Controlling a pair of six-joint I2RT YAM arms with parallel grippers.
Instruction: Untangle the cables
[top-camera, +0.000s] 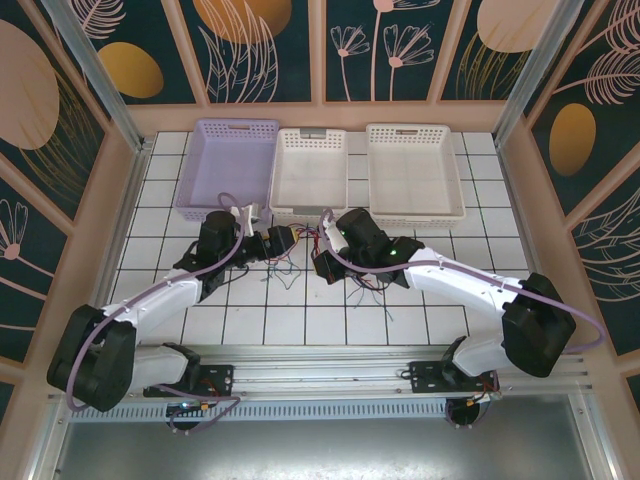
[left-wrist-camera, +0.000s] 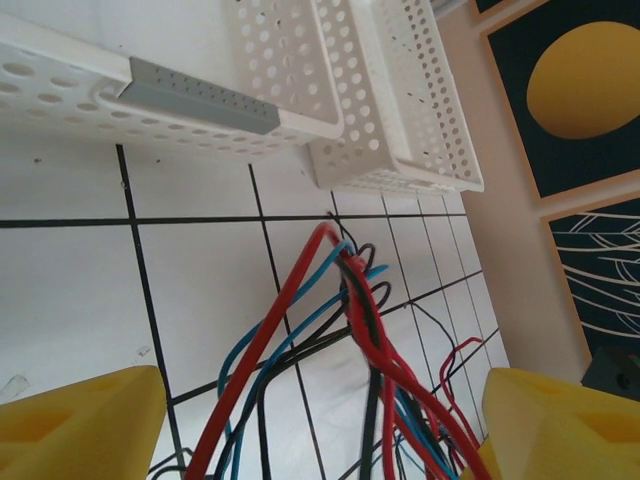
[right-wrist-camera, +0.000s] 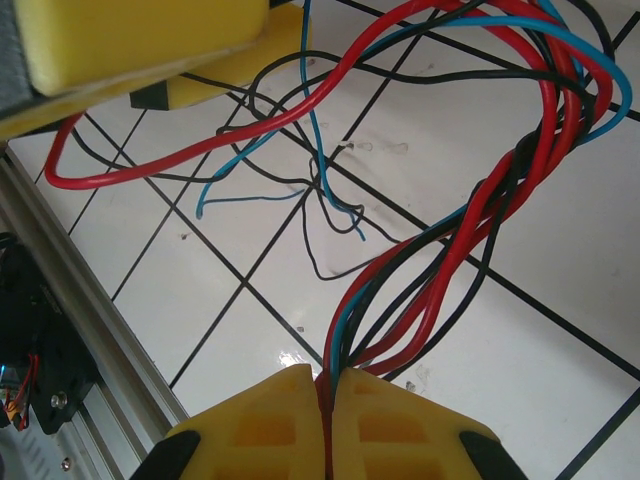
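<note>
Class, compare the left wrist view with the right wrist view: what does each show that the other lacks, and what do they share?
Left wrist view: two white baskets, a patterned wall, and the left gripper open, with cables between its fingers. Right wrist view: the right gripper shut on the cables, and a metal rail at the table edge. Both: red, blue and black cables over white tiles.

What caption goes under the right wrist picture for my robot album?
Right gripper shut on a bundle of red, blue and black cables looping over the white tiled table.
</note>
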